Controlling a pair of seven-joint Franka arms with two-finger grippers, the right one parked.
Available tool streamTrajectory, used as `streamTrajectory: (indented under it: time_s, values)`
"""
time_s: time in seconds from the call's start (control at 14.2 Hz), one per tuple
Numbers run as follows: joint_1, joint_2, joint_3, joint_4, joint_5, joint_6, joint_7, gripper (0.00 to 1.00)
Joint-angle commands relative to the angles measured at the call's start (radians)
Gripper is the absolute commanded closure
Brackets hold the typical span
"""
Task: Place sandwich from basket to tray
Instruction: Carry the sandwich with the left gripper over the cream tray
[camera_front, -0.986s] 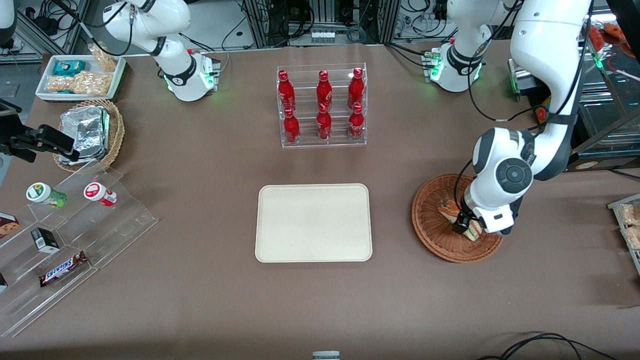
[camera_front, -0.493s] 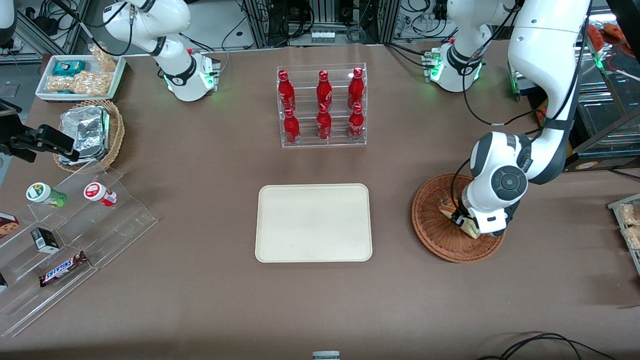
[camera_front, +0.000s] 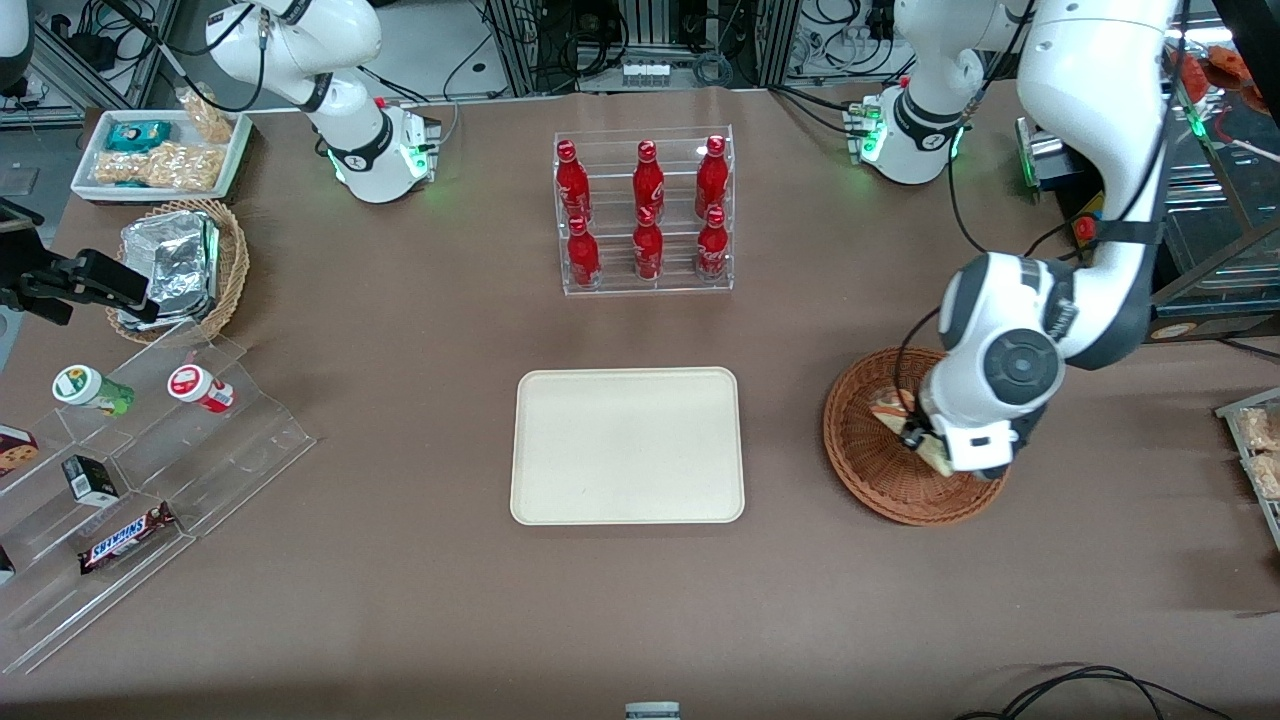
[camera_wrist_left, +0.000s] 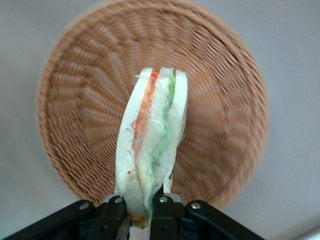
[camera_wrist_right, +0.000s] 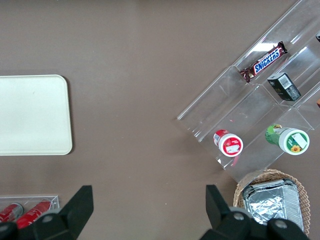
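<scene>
Sandwich (camera_wrist_left: 152, 155) clamped at one end between gripper (camera_wrist_left: 139, 212) fingers (camera_wrist_left: 114, 215), long axis extending straight out from fingertips, lifted above reddish-brown wicker basket (camera_wrist_left: 85, 100), cream tray (camera_front: 627, 445) well apart.

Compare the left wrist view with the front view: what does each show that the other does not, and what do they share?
Only the left wrist view shows the gripper with its jaws shut on the sandwich, filling layers visible, lifted above the basket. Only the front view shows the tray, bare, and the rack of red bottles. Both show gripper, sandwich and reddish-brown basket.
</scene>
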Motion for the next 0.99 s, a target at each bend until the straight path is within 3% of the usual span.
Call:
streamTrajectory:
  time_s: [0.0, 0.07, 0.21, 0.7, 0.92]
  values:
    - [-0.061, 0.056, -0.012, 0.093, -0.004, -0.017, 0.217, 1.0]
    - [-0.065, 0.075, -0.026, 0.121, -0.021, -0.012, 0.273, 0.98]
    - [-0.099, 0.169, -0.081, 0.257, 0.015, -0.017, 0.312, 0.98]
    - [-0.333, 0.385, -0.084, 0.567, 0.037, 0.008, 0.266, 1.0]
    - [-0.403, 0.431, -0.081, 0.624, 0.04, 0.006, 0.253, 1.0]
